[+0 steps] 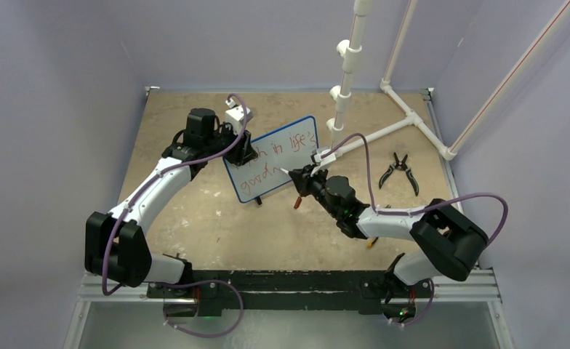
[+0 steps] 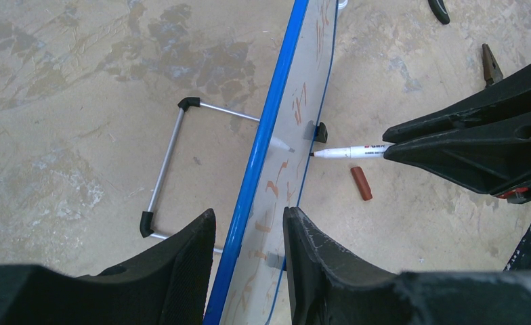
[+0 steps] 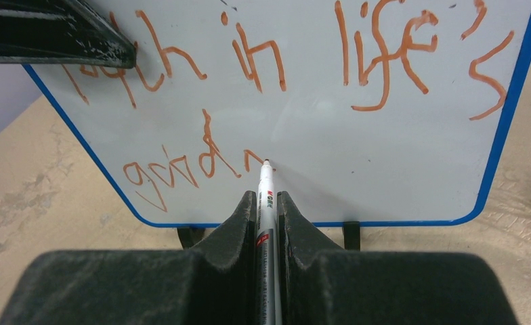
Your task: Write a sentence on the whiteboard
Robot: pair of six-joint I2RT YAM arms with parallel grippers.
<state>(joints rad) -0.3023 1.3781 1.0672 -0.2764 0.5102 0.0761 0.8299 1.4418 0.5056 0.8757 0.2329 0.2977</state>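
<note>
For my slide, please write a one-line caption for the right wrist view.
Right hand holds a marker, tip at the whiteboard, partway through the second line of the red sentence.

The whiteboard (image 3: 385, 156) carried a red handwritten sentence (image 3: 357, 61) in two lines. The upper line read "…th in life's", its first letters covered, and the lower ran roughly "goodn" and stopped there. The marker (image 3: 265, 196) bore a small printed label on its barrel, too small to read.
</note>
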